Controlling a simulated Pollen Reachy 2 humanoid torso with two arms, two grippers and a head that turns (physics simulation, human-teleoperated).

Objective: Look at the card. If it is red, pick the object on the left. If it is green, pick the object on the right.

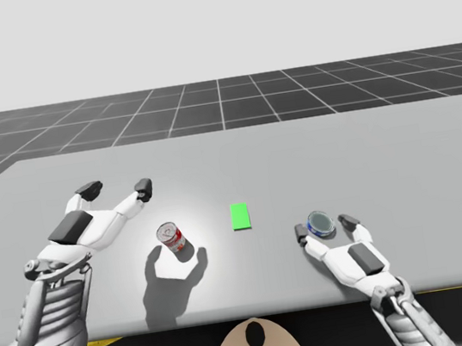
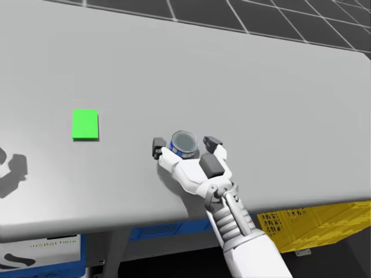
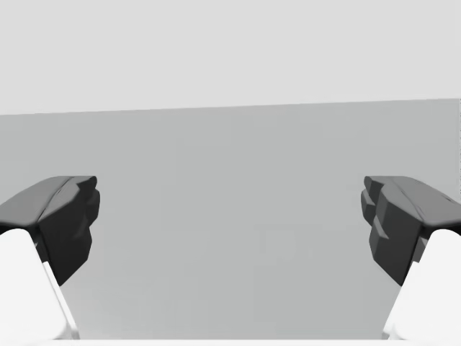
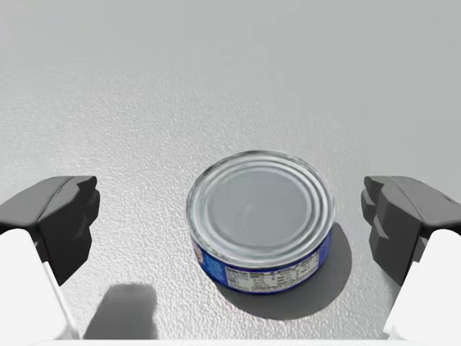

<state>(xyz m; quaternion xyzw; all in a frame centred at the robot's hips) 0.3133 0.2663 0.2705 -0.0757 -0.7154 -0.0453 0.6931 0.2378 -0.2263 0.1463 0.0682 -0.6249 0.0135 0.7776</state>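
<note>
A green card [image 1: 240, 216] [image 2: 85, 124] lies flat at the table's middle. Left of it stands a red and white can [image 1: 170, 237]. Right of it sits a low blue can with a silver lid [image 1: 320, 224] [image 2: 184, 144] [image 4: 261, 218]. My right gripper [image 1: 325, 228] [image 2: 182, 147] [image 4: 230, 223] is open, its fingers on either side of the blue can with gaps to both. My left gripper [image 1: 116, 188] [image 3: 230, 223] is open above the table, behind and left of the red can, with nothing between its fingers.
The grey table [image 1: 402, 156] has bare surface behind and to both sides of the objects. A yellow crate [image 2: 313, 223] sits below the table's front edge at the right, and a blue box [image 2: 40, 255] below it at the left.
</note>
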